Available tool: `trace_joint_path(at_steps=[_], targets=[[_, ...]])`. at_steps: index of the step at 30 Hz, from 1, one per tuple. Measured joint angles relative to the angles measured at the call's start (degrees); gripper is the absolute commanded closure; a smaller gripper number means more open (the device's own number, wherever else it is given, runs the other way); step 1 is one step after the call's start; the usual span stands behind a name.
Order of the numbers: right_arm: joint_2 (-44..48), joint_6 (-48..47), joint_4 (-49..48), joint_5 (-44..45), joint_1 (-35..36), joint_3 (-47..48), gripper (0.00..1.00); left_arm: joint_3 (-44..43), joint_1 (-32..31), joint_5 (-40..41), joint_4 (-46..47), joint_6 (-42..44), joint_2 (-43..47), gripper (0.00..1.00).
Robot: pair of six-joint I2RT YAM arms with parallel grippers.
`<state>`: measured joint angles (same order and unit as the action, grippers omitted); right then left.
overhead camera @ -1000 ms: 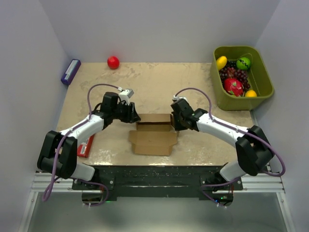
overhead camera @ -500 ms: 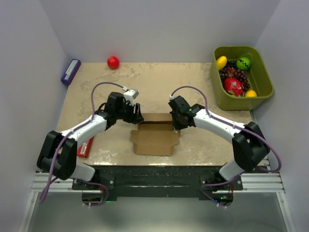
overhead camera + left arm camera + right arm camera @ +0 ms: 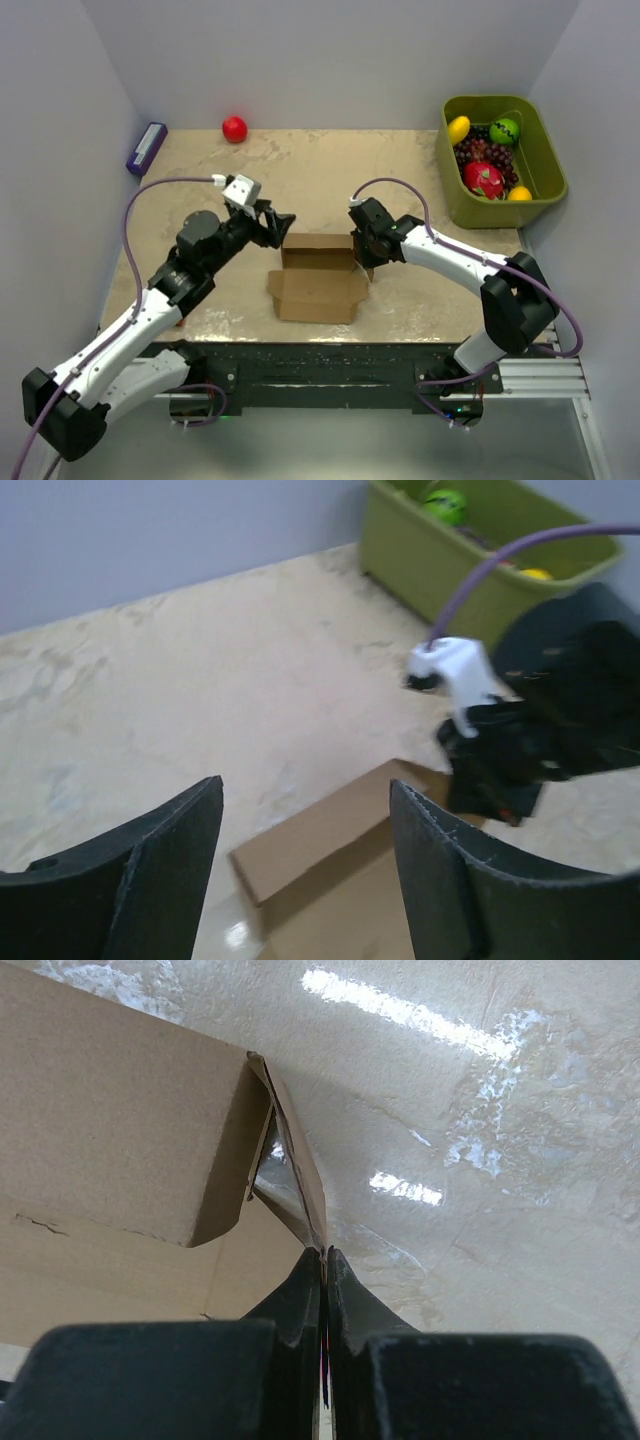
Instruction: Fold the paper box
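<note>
Top external view shows the paper box (image 3: 318, 278) lying partly folded on the table (image 3: 330, 170) between the two arms, with its back wall raised and its front flap flat. The left gripper (image 3: 281, 227) is raised well above the box, fingers spread with nothing between them. The right gripper (image 3: 362, 262) is clenched on the box's upright right-side flap, its fingertips (image 3: 300, 1290) pinching the thin edge.
</note>
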<state>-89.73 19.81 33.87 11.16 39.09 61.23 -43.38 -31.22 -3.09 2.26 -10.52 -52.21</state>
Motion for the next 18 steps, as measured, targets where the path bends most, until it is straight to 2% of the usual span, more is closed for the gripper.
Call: trace_joint_path(at_steps=[5,7,9,13,18], targets=[[0.0,0.0,0.0,0.0,0.0,0.0,1.00,5.5,-13.4,1.9,9.9,-5.6,-2.2,0.35],[0.0,0.0,0.0,-0.1,0.0,0.0,1.00,7.9,-17.3,3.1,13.4,-8.6,-7.3,0.37],[0.0,0.0,0.1,-0.1,0.0,0.0,1.00,10.3,-20.4,3.8,16.6,-10.5,-12.7,0.44],[0.0,0.1,0.1,-0.2,0.0,0.0,1.00,14.1,-23.9,3.1,24.8,-14.2,-22.6,0.52],[0.0,0.5,0.0,-0.2,0.0,0.0,1.00,15.3,-24.3,1.7,35.3,-16.6,-31.5,0.60]])
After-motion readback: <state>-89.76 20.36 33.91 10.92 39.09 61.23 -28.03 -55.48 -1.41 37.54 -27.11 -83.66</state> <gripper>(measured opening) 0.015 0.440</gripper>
